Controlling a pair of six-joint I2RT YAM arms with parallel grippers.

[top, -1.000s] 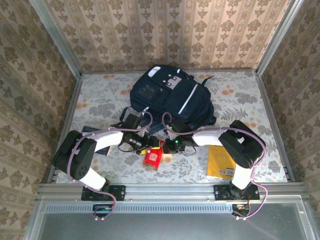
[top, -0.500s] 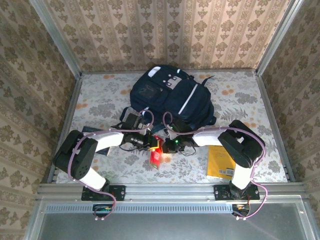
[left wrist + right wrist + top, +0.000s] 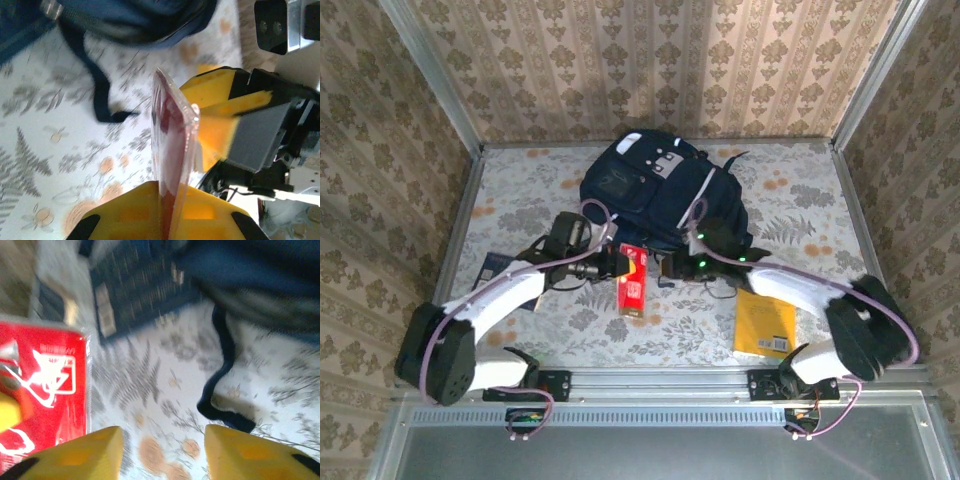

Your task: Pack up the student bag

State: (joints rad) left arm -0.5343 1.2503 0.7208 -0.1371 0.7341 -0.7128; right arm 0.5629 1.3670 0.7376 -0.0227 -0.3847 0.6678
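- Lying flat at the far middle of the table (image 3: pixel 800 200), the student bag (image 3: pixel 660 190) has its front pocket and white stripe facing up. Nothing can be seen going into it, and I cannot tell whether a zip is open.
- Packing looks barely under way, judging by what lies loose outside the bag.
- Just in front of the bag's near edge, the left gripper (image 3: pixel 612 262) is clamped on a thin red packet (image 3: pixel 632 282). The left wrist view shows the packet edge-on, pinched between the yellow fingers and lifted off the table.
- The right gripper (image 3: pixel 670 270) hovers close beside the packet on its right. Its jaws stand apart with nothing between them, and in the right wrist view the packet sits off to the left of the gap.
- A dark strap (image 3: pixel 220 365) trails from the bag across the table under the grippers, and it could snag a finger on the way in.
- A yellow book (image 3: pixel 764 322) lies flat near the right arm's base, well apart from the bag and not yet packed.
- A dark blue booklet (image 3: pixel 498 268) lies by the left arm, also unpacked.
- My guess is that the main obstacle is the bag lying flat, so an opening must be found or held wide before the packet goes in.
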